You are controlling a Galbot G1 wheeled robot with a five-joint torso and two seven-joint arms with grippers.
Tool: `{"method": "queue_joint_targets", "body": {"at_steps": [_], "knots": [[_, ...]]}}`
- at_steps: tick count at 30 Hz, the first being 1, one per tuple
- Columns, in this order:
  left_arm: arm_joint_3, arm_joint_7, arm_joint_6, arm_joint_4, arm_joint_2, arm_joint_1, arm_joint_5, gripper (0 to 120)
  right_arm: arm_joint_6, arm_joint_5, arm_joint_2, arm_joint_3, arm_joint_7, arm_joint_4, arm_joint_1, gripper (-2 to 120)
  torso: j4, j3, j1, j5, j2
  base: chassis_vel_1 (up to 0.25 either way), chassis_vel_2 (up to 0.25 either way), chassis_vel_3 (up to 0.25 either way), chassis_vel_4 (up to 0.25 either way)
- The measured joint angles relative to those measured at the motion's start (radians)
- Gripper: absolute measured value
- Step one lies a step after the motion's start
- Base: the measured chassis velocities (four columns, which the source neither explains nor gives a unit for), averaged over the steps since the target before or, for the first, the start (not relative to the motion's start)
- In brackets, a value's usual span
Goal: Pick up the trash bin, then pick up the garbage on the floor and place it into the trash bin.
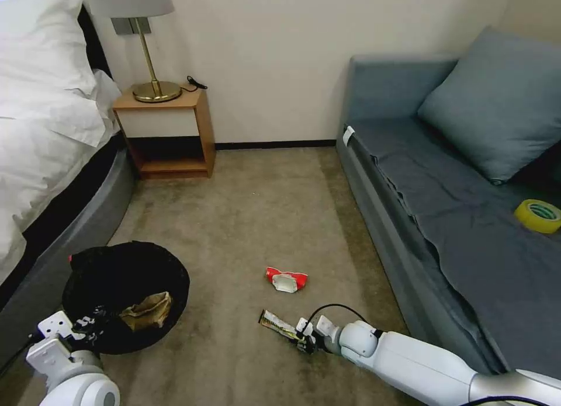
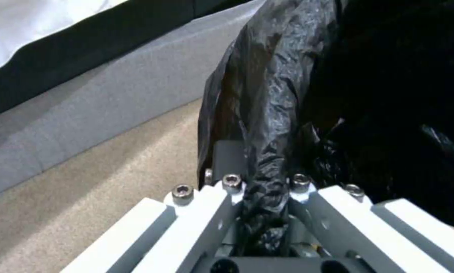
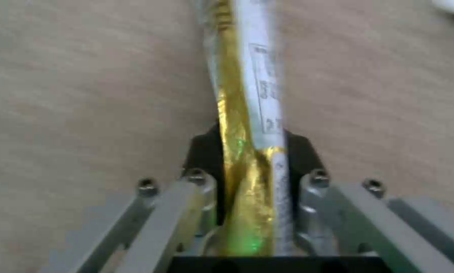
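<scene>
The trash bin (image 1: 125, 295), round and lined with a crinkly black bag, stands low at the left beside the bed. My left gripper (image 1: 93, 324) is shut on the bag-covered rim (image 2: 267, 151) at the bin's near side. A crumpled brown paper bag (image 1: 146, 311) lies inside the bin. My right gripper (image 1: 305, 337) is low over the carpet and closing on the end of the flat dark-and-gold wrapper (image 1: 279, 325), whose gold and white foil (image 3: 247, 125) runs out between the black pads (image 3: 202, 151). A crushed red-and-white packet (image 1: 286, 280) lies on the carpet just beyond.
A bed (image 1: 41, 155) with white bedding runs along the left. A wooden nightstand (image 1: 166, 134) with a brass lamp (image 1: 152, 55) stands at the back wall. On the right, a grey sofa (image 1: 456, 219) carries a cushion and a yellow tape roll (image 1: 539, 215). Open carpet (image 1: 257, 213) lies between.
</scene>
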Motion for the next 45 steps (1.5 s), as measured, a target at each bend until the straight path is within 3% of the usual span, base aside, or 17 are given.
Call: {"method": "queue_joint_targets", "body": {"at_steps": [3, 4, 5, 6, 10, 20, 27, 35, 40, 43, 45], "knots": [[0.001, 0.000, 0.000, 0.001, 0.000, -0.003, 0.000, 1, -0.003, -0.001, -0.008, 0.001, 0.006, 0.007, 0.004, 13, -0.0009, 0.000, 0.000, -0.0032, 0.000, 0.000, 0.000, 0.000, 0.000], [0.001, 0.004, 0.000, 0.001, 0.000, -0.004, 0.000, 1, -0.003, 0.001, -0.012, 0.001, 0.008, 0.017, 0.004, 8, -0.0010, 0.000, 0.000, -0.0001, 0.000, 0.000, 0.000, 0.000, 0.000], [0.001, 0.003, 0.000, 0.001, 0.000, -0.005, 0.000, 1, -0.003, 0.002, -0.015, 0.001, 0.009, 0.022, 0.004, 4, -0.0011, 0.000, 0.000, 0.0001, 0.000, 0.000, 0.000, 0.000, 0.000], [0.001, 0.001, 0.000, 0.002, 0.000, -0.006, 0.001, 1, -0.003, 0.006, -0.021, 0.001, 0.011, 0.036, 0.006, 0, -0.0009, 0.000, 0.000, -0.0023, 0.000, 0.000, 0.000, 0.000, 0.000], [0.004, 0.001, 0.000, 0.005, -0.001, -0.009, 0.001, 1, 0.001, 0.012, -0.029, 0.005, 0.014, 0.063, 0.007, 0, -0.0008, 0.000, 0.000, -0.0007, 0.000, 0.000, 0.000, 0.000, 0.000], [0.008, 0.001, 0.000, 0.003, 0.000, -0.012, 0.000, 1, 0.016, 0.044, -0.057, 0.048, 0.047, 0.170, 0.023, 0, -0.0008, 0.000, 0.000, -0.0016, 0.000, 0.000, 0.000, 0.000, 0.000], [0.031, 0.001, 0.000, 0.001, 0.000, -0.013, 0.001, 1, -0.004, 0.132, -0.077, 0.127, 0.115, 0.444, 0.101, 0, -0.0008, 0.000, 0.000, -0.0015, 0.000, 0.000, 0.000, 0.000, 0.000], [0.060, 0.000, 0.000, -0.003, -0.002, -0.013, 0.010, 1, -0.043, 0.258, -0.025, 0.119, 0.209, 0.595, 0.215, 0, -0.0006, 0.000, 0.000, -0.0017, 0.000, 0.000, 0.000, 0.000, 0.000], [0.085, -0.003, 0.000, -0.005, -0.009, -0.015, 0.015, 1, -0.075, 0.343, 0.073, 0.028, 0.283, 0.651, 0.323, 0, -0.0006, 0.000, 0.000, -0.0019, 0.000, 0.000, 0.000, 0.000, 0.000], [0.103, -0.005, 0.000, -0.013, -0.015, -0.017, 0.025, 1, -0.090, 0.357, 0.166, -0.071, 0.309, 0.630, 0.381, 0, -0.0004, 0.000, 0.000, -0.0018, 0.000, 0.000, 0.000, 0.000, 0.000], [0.107, -0.006, 0.001, -0.016, -0.016, -0.019, 0.027, 1, -0.094, 0.361, 0.187, -0.104, 0.313, 0.620, 0.395, 0, -0.0003, 0.000, 0.000, -0.0017, 0.000, 0.000, 0.000, 0.000, 0.000]]}}
